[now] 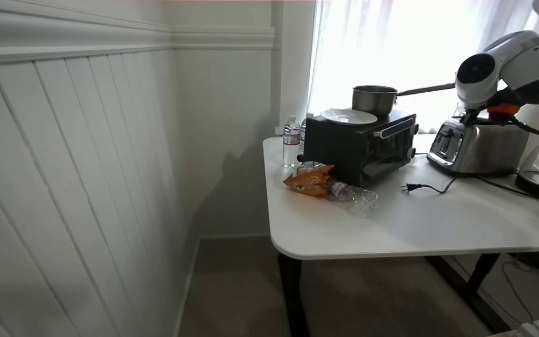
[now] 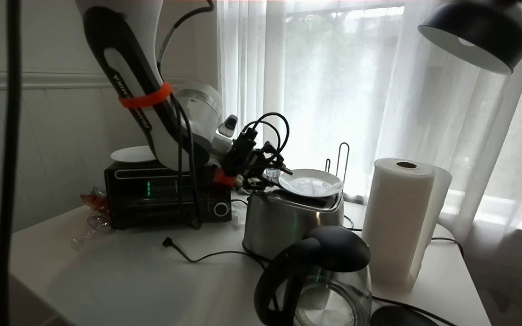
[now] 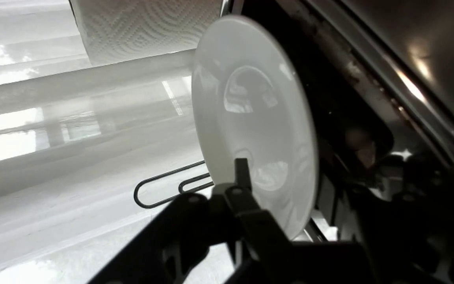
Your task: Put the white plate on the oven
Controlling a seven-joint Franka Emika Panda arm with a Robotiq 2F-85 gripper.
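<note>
A white plate [image 2: 311, 183] lies tilted on top of the silver toaster [image 2: 288, 222]; it fills the middle of the wrist view [image 3: 258, 118]. My gripper [image 2: 275, 179] is at the plate's near edge, with its jaws apart. In the wrist view the gripper [image 3: 309, 183] has one finger over the plate's upper face and the other, dark and hard to make out, on the toaster side beyond the rim. The black oven [image 1: 339, 147] stands beside the toaster, also in an exterior view [image 2: 166, 199]. Another white plate [image 1: 349, 116] lies on the oven's top, also in an exterior view [image 2: 133, 154].
A metal pot [image 1: 373, 99] stands on the oven behind its plate. Water bottles [image 1: 291, 142], an orange bag [image 1: 309, 181] and a crumpled bottle [image 1: 360, 201] are beside the oven. A kettle [image 2: 329, 276], paper towels [image 2: 397, 226], a wire rack [image 2: 343, 158] and cords surround the toaster.
</note>
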